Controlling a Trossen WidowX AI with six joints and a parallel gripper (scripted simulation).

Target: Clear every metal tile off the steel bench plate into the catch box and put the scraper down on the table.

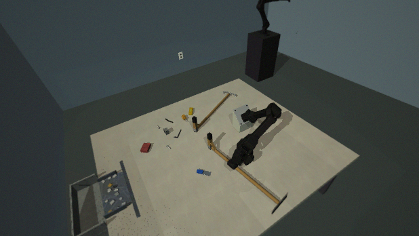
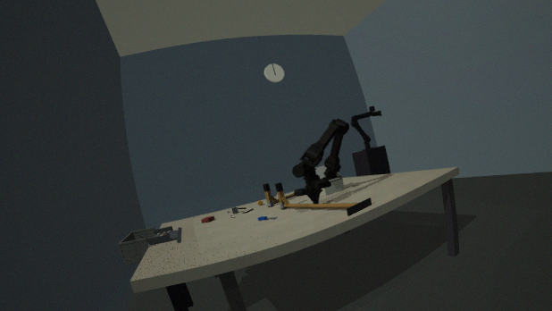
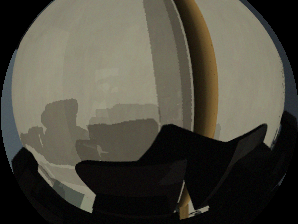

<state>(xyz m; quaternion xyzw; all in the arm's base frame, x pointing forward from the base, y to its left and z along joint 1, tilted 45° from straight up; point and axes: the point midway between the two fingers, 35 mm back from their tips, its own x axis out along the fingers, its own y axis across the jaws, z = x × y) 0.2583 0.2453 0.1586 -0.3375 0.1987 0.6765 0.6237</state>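
Note:
The long scraper (image 1: 255, 181) (image 2: 322, 205) lies on the table, with a wooden handle, a dark flat blade at the near right and an upright black-topped grip at its other end. My gripper (image 1: 232, 165) (image 2: 315, 201) is shut and empty, low over the middle of the handle. In the wrist view the handle (image 3: 206, 75) runs past the black fingers. The steel bench plate (image 1: 116, 210) is at the far left and bears several pale metal tiles (image 1: 112, 202) and a few yellowish pieces. The grey catch box (image 1: 89, 207) (image 2: 134, 247) adjoins its outer end.
A wooden rake (image 1: 214, 110) with an upright grip lies behind the scraper. A white box (image 1: 240, 123) stands by the arm. A red block (image 1: 146, 147) (image 2: 207, 219), a blue piece (image 1: 200, 171) (image 2: 262, 218), a yellow block (image 1: 191, 110) and small dark parts lie around. A grey bar (image 1: 130, 190) crosses the plate's inner end.

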